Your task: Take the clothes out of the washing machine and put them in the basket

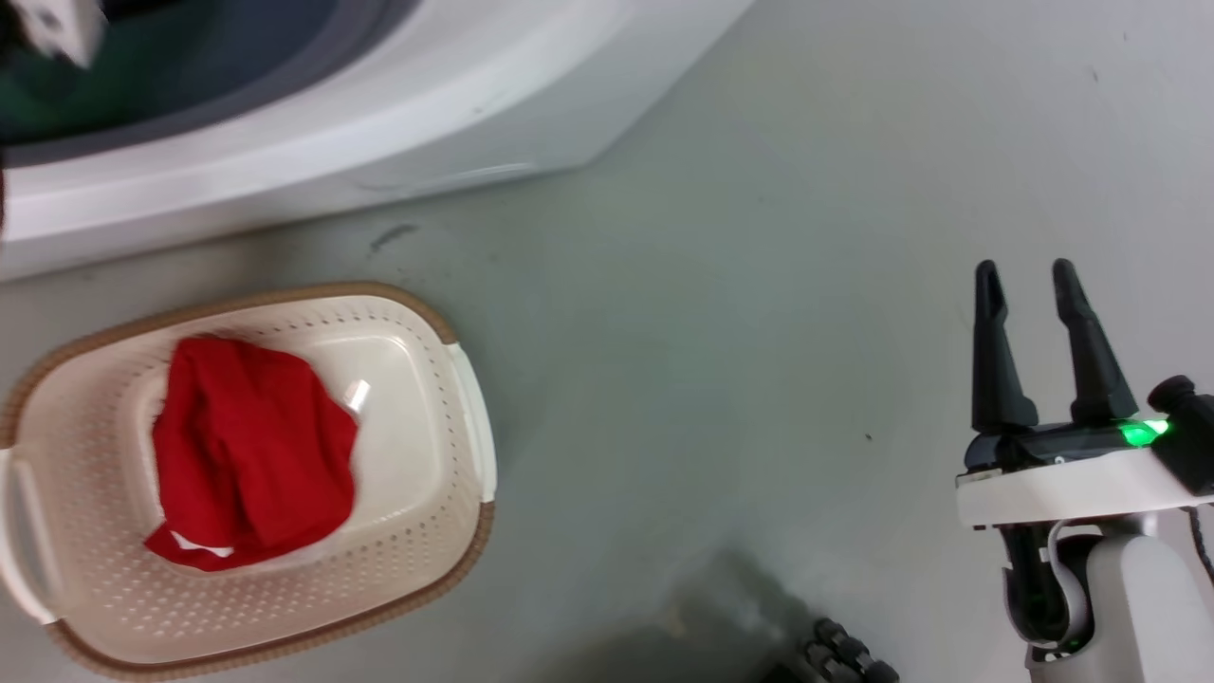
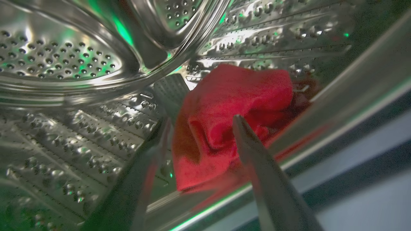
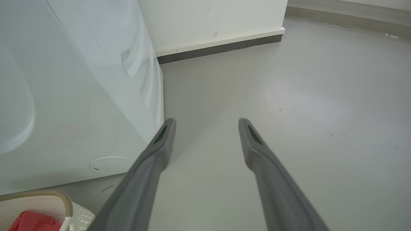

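Now I am hovering my left claw [image 2: 200,123], open and empty, over a red garment [image 2: 221,102] in the drum [image 2: 64,57].

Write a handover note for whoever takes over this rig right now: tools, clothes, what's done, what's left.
Left tool: open, inside the drum of the washing machine. The second garment lies between its fingers in the left wrist view; contact unclear.
Right tool: open, empty, over the floor.
Done: first garment lies in the basket.
Left: probably close on the second garment, lift it out, drop it in the basket.
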Controlling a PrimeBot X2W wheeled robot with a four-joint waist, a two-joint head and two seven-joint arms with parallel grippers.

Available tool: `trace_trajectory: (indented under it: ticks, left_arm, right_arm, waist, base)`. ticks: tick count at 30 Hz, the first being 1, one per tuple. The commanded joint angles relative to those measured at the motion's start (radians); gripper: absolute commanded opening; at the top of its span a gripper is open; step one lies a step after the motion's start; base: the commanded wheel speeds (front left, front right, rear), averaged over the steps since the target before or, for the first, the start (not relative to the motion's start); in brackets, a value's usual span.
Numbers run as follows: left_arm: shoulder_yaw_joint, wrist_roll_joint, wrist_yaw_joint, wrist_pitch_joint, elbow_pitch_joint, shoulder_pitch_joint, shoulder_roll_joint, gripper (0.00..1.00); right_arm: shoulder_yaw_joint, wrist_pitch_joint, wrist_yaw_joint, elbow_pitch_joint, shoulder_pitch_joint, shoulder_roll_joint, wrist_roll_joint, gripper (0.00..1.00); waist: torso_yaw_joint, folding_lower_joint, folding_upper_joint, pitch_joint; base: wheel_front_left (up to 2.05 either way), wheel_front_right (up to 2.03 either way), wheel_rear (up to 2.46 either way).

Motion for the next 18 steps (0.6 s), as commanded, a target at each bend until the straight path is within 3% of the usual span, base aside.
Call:
trace_trajectory:
  ticks: [1, 7, 12, 18]
  left_arm:
    - [-0.013, -0.009, 0.001, 0.031, 0.030, -0.067, 0.013, 1.00]
    - [-0.024, -0.079, 0.001, 0.143, 0.154, -0.244, 0.008, 1.00]
    - [-0.100, -0.067, 0.001, 0.250, 0.224, -0.358, 0.036, 1.00]
    - [-0.100, -0.083, 0.022, 0.327, 0.340, -0.435, -0.004, 1.00]
  right_arm:
    - [0.015, -0.003, -0.001, -0.005, -0.017, 0.001, 0.009, 1.00]
    - [0.058, -0.003, -0.001, -0.016, -0.020, 0.001, 0.032, 1.00]
    - [0.089, -0.003, -0.001, -0.030, -0.023, 0.002, 0.060, 1.00]
    - [0.114, -0.003, -0.001, -0.036, -0.019, 0.001, 0.089, 1.00]
  waist:
    - [-0.053, -0.0002, 0.0000, 0.075]
    - [-0.098, -0.0002, 0.0000, 0.122]
    - [-0.133, -0.0002, 0.0000, 0.162]
    - [-0.142, -0.0002, 0.0000, 0.188]
  base:
    - [0.00, 0.00, 0.00]
    - [0.00, 0.00, 0.00]
    - [0.00, 0.00, 0.00]
    - [0.00, 0.00, 0.00]
